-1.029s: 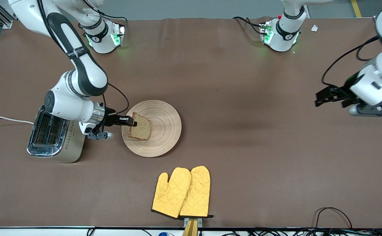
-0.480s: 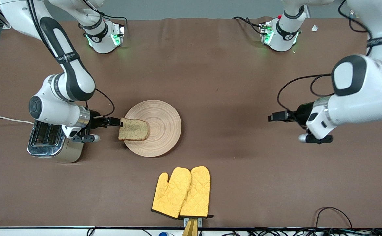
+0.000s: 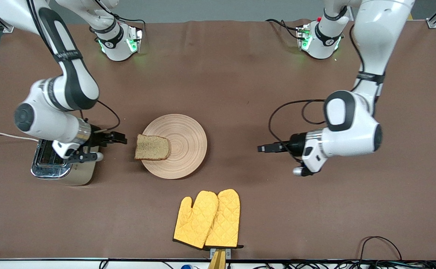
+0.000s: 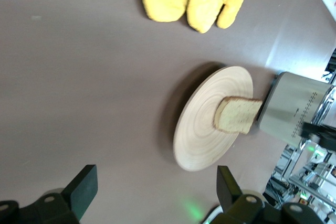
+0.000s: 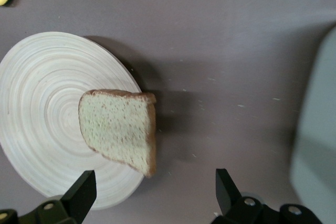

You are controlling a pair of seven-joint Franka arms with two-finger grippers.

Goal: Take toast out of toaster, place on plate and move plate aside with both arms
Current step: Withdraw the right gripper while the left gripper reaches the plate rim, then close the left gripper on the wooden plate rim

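The toast point(image 3: 152, 147) lies flat on the edge of the round wooden plate point(image 3: 188, 138), overhanging the rim toward the toaster. My right gripper point(image 3: 119, 137) is open and empty, between the toaster and the plate, a short gap from the toast. In the right wrist view the toast point(image 5: 118, 129) and plate point(image 5: 37, 114) lie ahead of the open gripper point(image 5: 153, 191). My left gripper point(image 3: 264, 148) is open and empty, well above the table, apart from the plate toward the left arm's end. The left wrist view shows the plate point(image 4: 199, 140) and toast point(image 4: 237, 115) ahead of the open gripper point(image 4: 156, 190).
A steel toaster point(image 3: 59, 160) stands beside the plate at the right arm's end, partly under the right wrist. Two yellow oven mitts point(image 3: 207, 218) lie nearer to the front camera than the plate. A white cord point(image 3: 1, 135) runs from the toaster.
My right gripper has let go of the toast and drawn back toward the toaster; the toast now lies flat on the plate's edge. My left arm has swung in toward the plate.
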